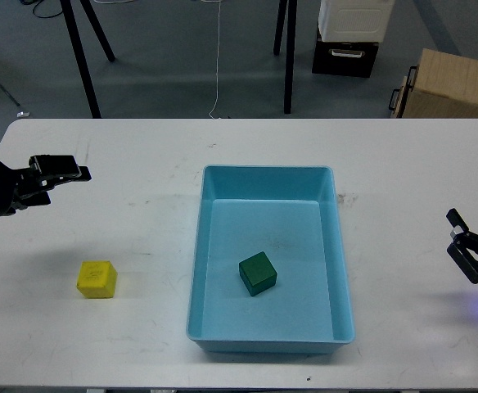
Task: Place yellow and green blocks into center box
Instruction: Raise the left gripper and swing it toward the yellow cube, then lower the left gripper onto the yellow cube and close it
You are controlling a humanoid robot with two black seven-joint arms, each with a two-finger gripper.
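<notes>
Half done, head view: green block (257, 273) sits in the center box (342, 315) mid-desk (403, 164); yellow block (96, 278) left to do, near front-left corner. Left gripper (52, 173) at left edge, empty, width can't tell; right gripper (466, 247) at right edge, fingers apart, empty.

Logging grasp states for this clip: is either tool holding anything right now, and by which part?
Nothing is held. The yellow block sits alone on the table, the green block lies in the blue box, and both tools, left and right, are clear of them.

L gripper (59, 173): side-on, gap unclear | R gripper (471, 250): cut by frame edge
</notes>
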